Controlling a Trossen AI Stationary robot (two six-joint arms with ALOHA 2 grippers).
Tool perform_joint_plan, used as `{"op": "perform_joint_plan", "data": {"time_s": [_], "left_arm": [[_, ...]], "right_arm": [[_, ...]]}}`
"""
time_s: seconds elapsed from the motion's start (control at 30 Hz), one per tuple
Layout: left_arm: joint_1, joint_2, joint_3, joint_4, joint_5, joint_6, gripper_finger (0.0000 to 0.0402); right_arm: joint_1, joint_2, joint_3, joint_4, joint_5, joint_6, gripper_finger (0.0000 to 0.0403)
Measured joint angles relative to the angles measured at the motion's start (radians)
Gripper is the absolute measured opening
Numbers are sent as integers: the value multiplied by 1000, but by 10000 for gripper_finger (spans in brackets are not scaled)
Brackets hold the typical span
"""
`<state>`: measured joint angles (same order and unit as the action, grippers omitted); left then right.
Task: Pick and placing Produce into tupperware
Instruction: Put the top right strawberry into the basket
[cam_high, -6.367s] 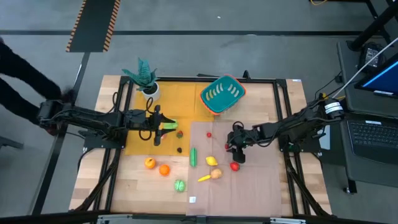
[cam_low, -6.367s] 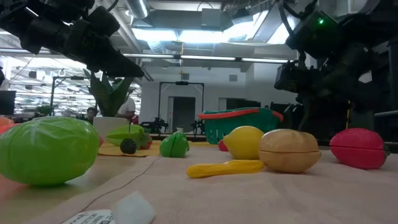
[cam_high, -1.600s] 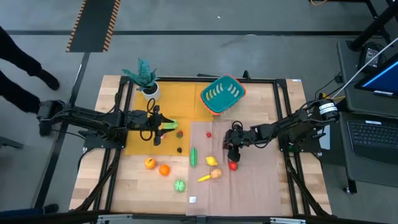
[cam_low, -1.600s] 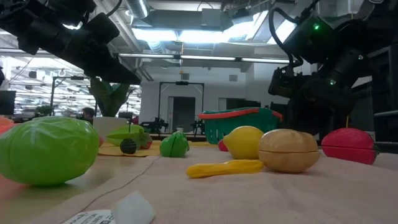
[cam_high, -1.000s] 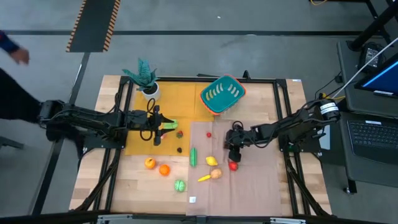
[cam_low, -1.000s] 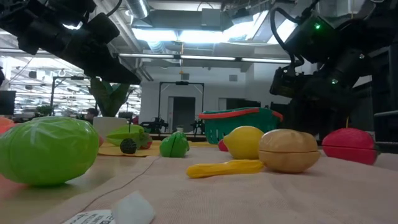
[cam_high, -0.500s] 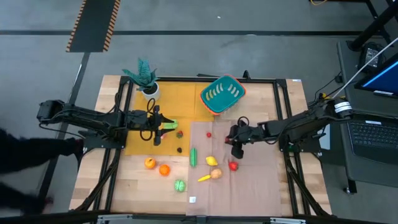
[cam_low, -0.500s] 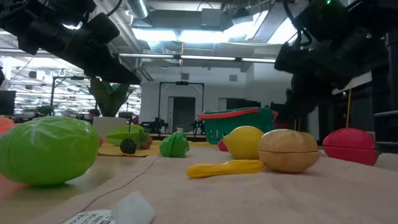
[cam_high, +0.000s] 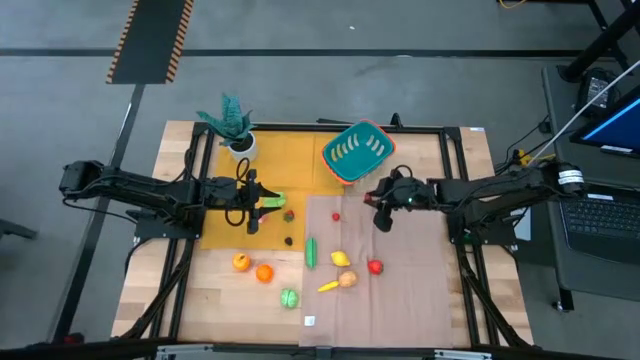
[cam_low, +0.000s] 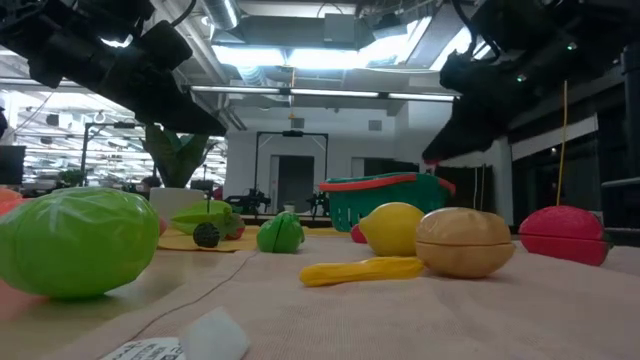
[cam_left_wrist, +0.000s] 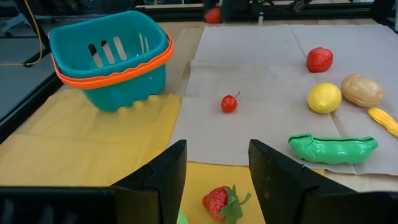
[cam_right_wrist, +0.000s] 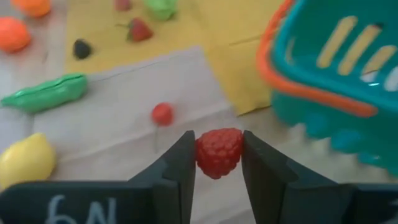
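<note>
While the right gripper (cam_right_wrist: 217, 163) pinches a bumpy red toy raspberry (cam_right_wrist: 218, 151) between its fingers, it hangs above the beige cloth near the teal plastic slotted container with the orange-red rim (cam_high: 357, 151), which sits by the table's far edge, upright so its opening faces up. A green toy pea pod (cam_high: 311, 251) lies mid-table, long axis running front to back. Over the yellow mat (cam_left_wrist: 74, 155), the left gripper (cam_left_wrist: 211, 174) hovers with fingers parted, holding nothing.
</note>
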<state>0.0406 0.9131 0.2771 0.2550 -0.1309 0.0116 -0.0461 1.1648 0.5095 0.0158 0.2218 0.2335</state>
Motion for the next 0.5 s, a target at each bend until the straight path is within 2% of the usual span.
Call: {"op": "perform_joint_plan", "data": {"time_s": [0.2, 0.33, 0.5], "left_arm": [[0, 0, 0, 0, 0, 0, 165], [0, 0, 0, 0, 0, 0, 165], [12, 0, 0, 1, 0, 0, 165]], "right_arm": [[-85, -16, -65, 155, -33, -15, 109], [-117, -16, -146, 364, -89, -22, 109], [-124, -16, -231, 617, -101, -76, 108]]}}
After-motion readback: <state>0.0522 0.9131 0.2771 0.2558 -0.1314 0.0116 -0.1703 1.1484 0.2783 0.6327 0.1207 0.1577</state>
